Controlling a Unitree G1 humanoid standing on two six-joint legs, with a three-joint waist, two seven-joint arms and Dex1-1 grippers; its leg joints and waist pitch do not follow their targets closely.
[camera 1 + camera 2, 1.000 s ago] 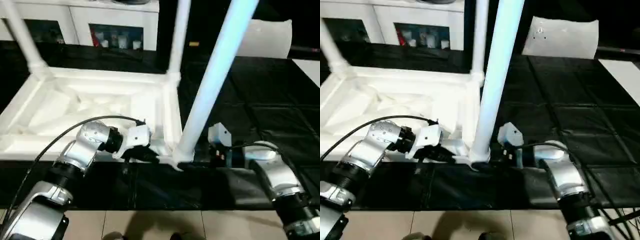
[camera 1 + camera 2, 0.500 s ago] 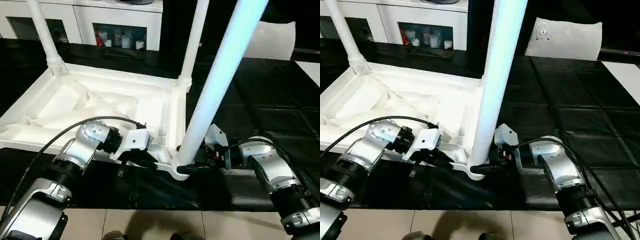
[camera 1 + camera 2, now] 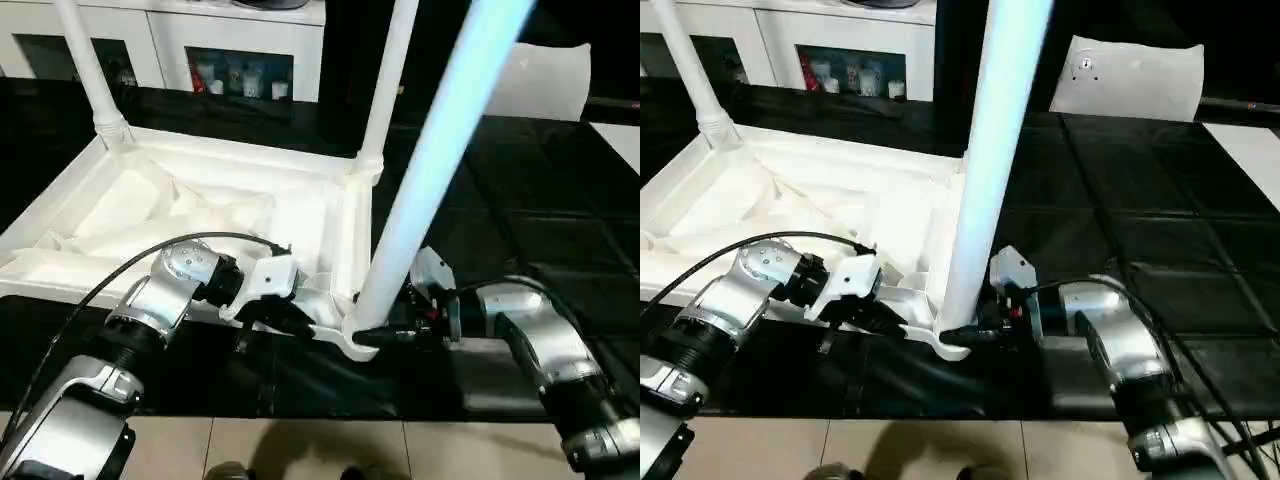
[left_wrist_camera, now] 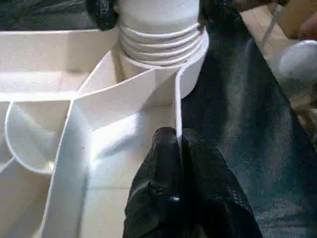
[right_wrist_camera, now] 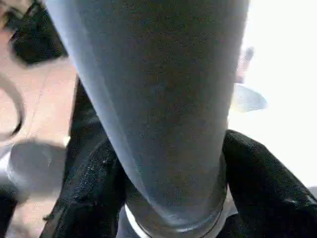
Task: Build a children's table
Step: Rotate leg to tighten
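Right tool [image 5: 171,198] clamps leg [image 3: 425,190]; white sheet [image 3: 1130,78] lies behind.

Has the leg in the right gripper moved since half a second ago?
No: the leg stands in the same corner socket, same lean against the back leg.

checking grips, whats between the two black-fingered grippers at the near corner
In the left eye view, the white tapered leg standing in the white plastic tabletop's corner socket lies between left gripper and right gripper.
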